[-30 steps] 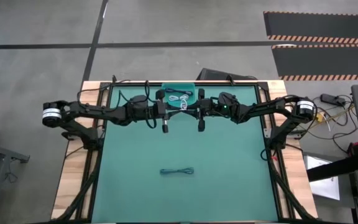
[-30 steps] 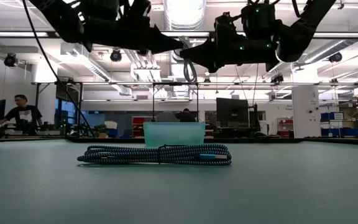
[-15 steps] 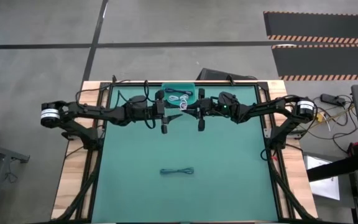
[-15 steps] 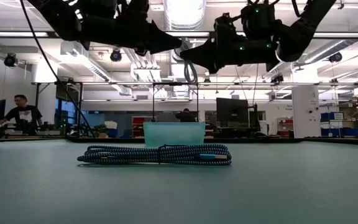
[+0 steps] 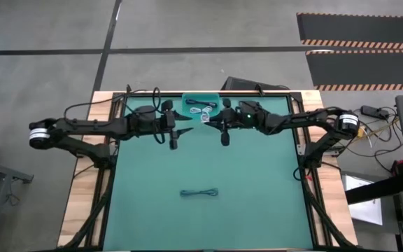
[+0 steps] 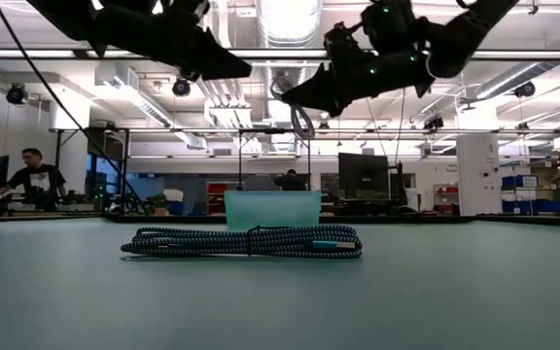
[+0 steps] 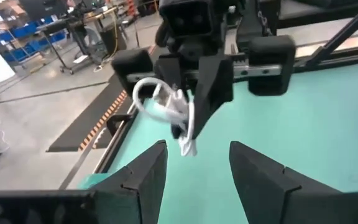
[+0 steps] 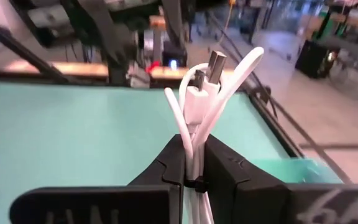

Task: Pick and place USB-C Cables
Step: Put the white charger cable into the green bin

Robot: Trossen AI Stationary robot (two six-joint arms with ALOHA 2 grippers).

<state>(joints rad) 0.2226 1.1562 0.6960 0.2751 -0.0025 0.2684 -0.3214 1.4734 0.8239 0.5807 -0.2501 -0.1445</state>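
- Since the earlier frame, the left arm has drawn back toward its own side of the table, and the left gripper [image 5: 185,133] now sits apart from the right gripper [image 5: 209,122], its jaws spread with nothing between them.
- From overhead, the white cable [image 8: 199,93] in the right gripper's fingers [image 8: 229,168] is only a pale speck; the right wrist view shows it pinched tight, its loops and plugs rising past the fingertips.
- In the teal bin [image 5: 216,97] at the table's far edge, another white cable [image 5: 200,105] lies small and hard to read.
- Mid-table, well apart from both grippers, the dark braided cable [image 5: 199,192] lies flat, long axis running across the table from side to side.
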